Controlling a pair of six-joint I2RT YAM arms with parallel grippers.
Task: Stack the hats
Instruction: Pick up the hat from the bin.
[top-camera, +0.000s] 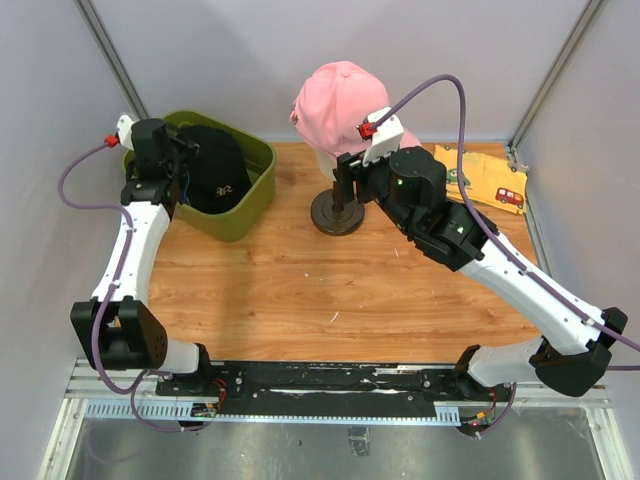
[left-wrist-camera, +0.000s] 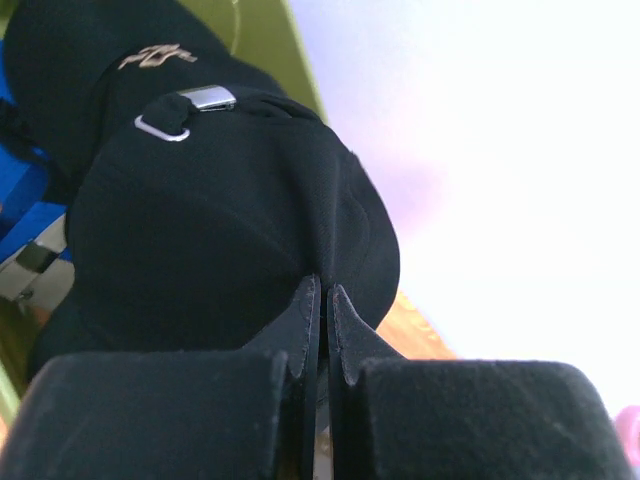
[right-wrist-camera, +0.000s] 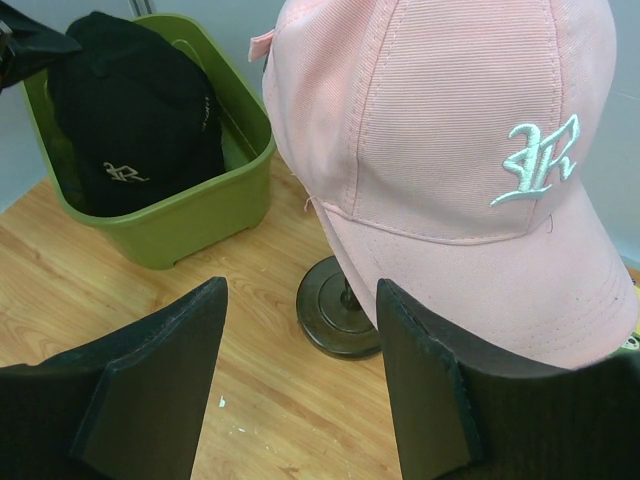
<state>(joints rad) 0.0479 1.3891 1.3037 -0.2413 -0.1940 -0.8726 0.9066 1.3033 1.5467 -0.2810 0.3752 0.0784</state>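
A pink hat with a white logo sits on top of a dark stand. A black hat lies in the olive-green bin. In the left wrist view this black hat fills much of the frame's left half, and my left gripper is shut on its puckered edge. Behind it lie another black hat with a small logo and a blue hat. My right gripper stands open beside the pink hat, with nothing between its fingers.
The bin stands at the table's back left, and my left gripper is over its left rim. A yellow printed cloth lies at the back right. Grey walls and frame posts close in the table.
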